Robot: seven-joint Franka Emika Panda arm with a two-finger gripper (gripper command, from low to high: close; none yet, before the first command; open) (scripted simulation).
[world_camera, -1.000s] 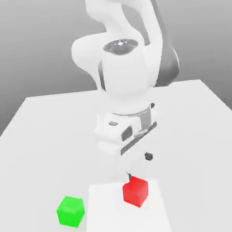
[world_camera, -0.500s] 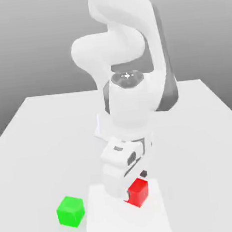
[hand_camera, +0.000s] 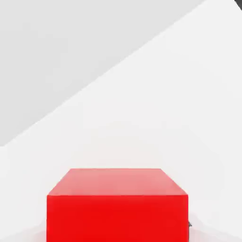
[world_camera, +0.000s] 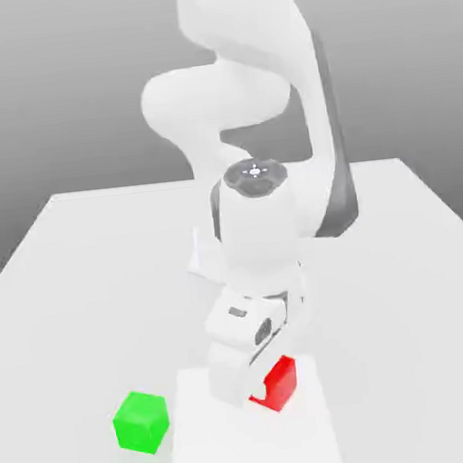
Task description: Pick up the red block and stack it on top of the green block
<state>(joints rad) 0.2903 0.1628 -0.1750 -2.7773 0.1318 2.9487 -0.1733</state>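
The red block (world_camera: 283,382) rests on the table near the front, partly covered by my hand in the exterior view. My gripper (world_camera: 253,372) has come down right over it and hides the block's side toward the exterior view's left. In the hand view the red block (hand_camera: 117,204) fills the near part of the picture, very close to the camera. The green block (world_camera: 141,421) sits alone on the table, toward the exterior view's left of the red one and well apart from my gripper.
The white table (world_camera: 79,272) carries a brighter white rectangular patch (world_camera: 248,450) under the red block. My arm's white links (world_camera: 261,232) tower over the table's middle, behind the blocks.
My hand has dropped steadily toward the table and now sits down over the red block, covering more of it. Neither block has moved.
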